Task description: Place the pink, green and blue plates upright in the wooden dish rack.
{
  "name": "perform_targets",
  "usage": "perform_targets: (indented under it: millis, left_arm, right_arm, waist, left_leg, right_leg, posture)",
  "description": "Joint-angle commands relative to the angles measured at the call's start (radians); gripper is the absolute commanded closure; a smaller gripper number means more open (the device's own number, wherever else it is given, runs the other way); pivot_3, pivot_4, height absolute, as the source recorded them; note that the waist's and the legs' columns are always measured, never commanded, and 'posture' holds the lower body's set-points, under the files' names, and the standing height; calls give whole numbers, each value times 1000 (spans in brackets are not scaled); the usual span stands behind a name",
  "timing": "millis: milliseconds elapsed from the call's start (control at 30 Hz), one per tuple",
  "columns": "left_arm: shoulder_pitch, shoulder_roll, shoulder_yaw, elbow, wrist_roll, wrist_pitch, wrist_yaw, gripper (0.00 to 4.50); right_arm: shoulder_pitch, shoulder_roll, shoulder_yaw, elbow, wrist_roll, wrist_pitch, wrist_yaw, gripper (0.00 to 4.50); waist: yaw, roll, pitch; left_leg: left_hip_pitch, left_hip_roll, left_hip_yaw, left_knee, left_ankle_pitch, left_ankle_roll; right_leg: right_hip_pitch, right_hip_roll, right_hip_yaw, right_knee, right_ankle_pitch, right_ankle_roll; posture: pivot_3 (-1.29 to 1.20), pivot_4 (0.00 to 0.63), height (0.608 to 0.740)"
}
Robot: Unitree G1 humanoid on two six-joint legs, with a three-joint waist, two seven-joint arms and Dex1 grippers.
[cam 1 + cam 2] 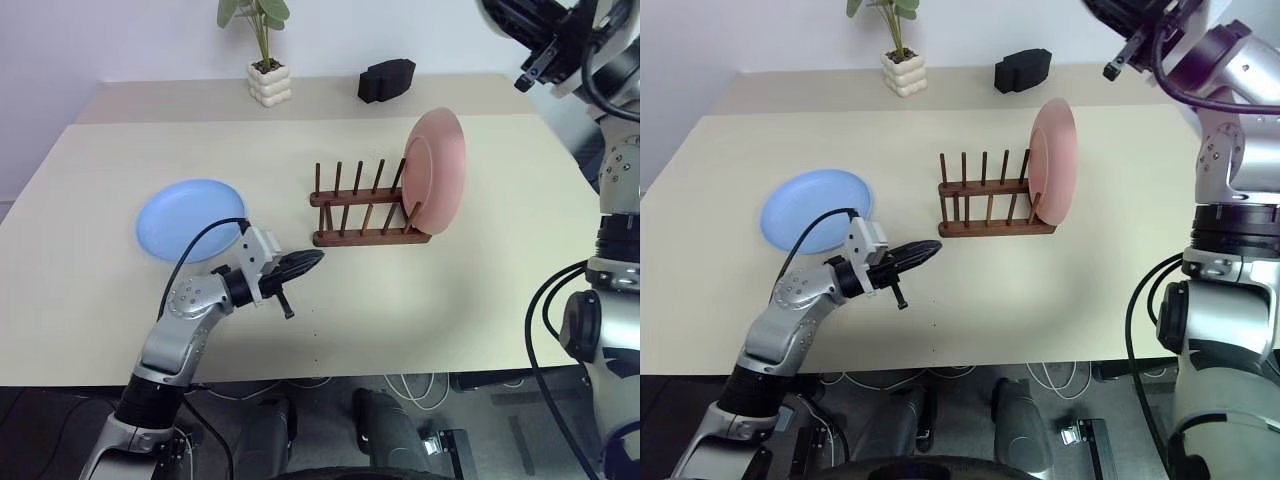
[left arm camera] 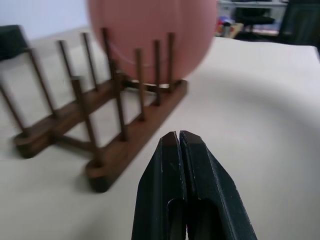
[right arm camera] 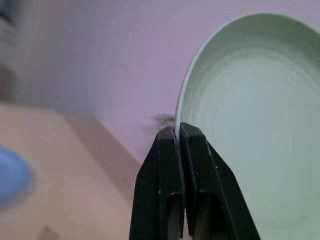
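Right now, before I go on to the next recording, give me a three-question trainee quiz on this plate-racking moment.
1. True or false: the pink plate stands upright at the end of the wooden dish rack nearer the robot's right.
2. Multiple choice: the right gripper is pinching the rim of which item? A) blue plate B) green plate C) plant pot
3. Fill in: the blue plate lies flat on the ____, beyond the shut, empty left gripper.

Key: 1 true. 2 B, the green plate. 3 table.
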Motion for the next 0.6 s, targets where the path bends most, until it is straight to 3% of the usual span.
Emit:
perform_targets:
  millis: [33, 367, 600]
  left_arm:
    - [4, 8, 49, -21, -21, -21, 11, 4500]
    - [16, 21, 124, -27, -23, -39, 38, 4500]
    - [-32, 6, 144, 15, 11, -107, 92, 4500]
  right_arm:
    - [17, 31, -59, -187, 239, 200, -21, 4478]
    - [148, 217, -109, -405, 763, 542, -352, 4478]
    - [292, 307, -83, -460, 844, 557, -532, 4478]
  waist:
    - [0, 0, 0]
    - [-2, 0, 0]
    - [0, 0, 0]
  left_leg:
    - [0, 0, 0, 0, 0, 0]
    - [0, 0, -1, 0, 0, 0]
    - [-1, 0, 0, 0, 0, 0]
  right_leg:
    - [0, 0, 0, 0, 0, 0]
    - [-1, -1, 1, 0, 0, -1]
    - [-2, -1, 1, 0, 1, 1]
  posture:
    - [0, 150, 734]
    - [0, 150, 734]
    - [0, 150, 734]
